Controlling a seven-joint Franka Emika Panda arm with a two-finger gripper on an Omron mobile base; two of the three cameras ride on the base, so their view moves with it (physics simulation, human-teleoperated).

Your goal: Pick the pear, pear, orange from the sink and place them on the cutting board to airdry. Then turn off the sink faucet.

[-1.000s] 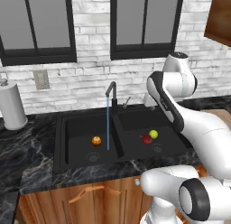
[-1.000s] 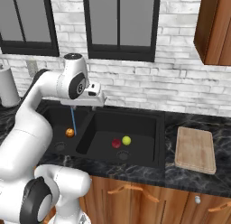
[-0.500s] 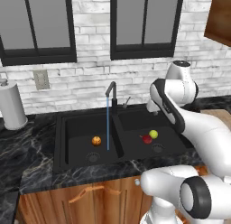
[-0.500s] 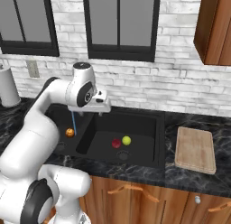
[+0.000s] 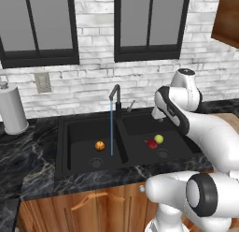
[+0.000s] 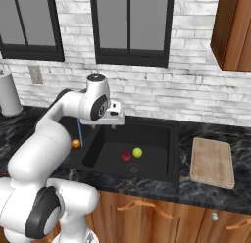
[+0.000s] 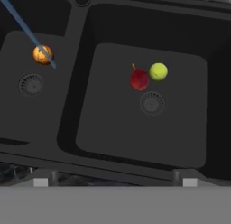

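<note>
Basically nothing is ticked off yet. All three fruits sit in the sink (image 6: 169, 134): the red pear (image 7: 139, 79) and the yellow-green pear (image 7: 158, 71) are touching or just about, right above the drain of the basin nearer the cutting board, and the orange (image 7: 43, 54) is alone in the other basin, near its drain. The cutting board (image 6: 211, 161) lies bare on the bench (image 6: 211, 193) past the sink's end, well apart from the fruit. The faucet (image 5: 115, 96) is running too, with a thin stream of water (image 5: 111, 128) dropping into the orange's basin. So three pick-and-place runs and the faucet shutoff are all left, as far as I can judge.

The claw (image 6: 116, 120) hangs over the sink above the pears' basin, jaws spread wide with nothing in them. The two finger tips (image 7: 40, 182) at the bottom of the hand view stand far apart and clear of any fruit.

View differences: the right base view gives you the cutting board and how far it sits from the pears. The left base view gives the faucet's gooseneck and its small lever at the back edge of the sink. The hand view looks straight down into both basins, so the red pear's stem and both drains are clear there.
</note>
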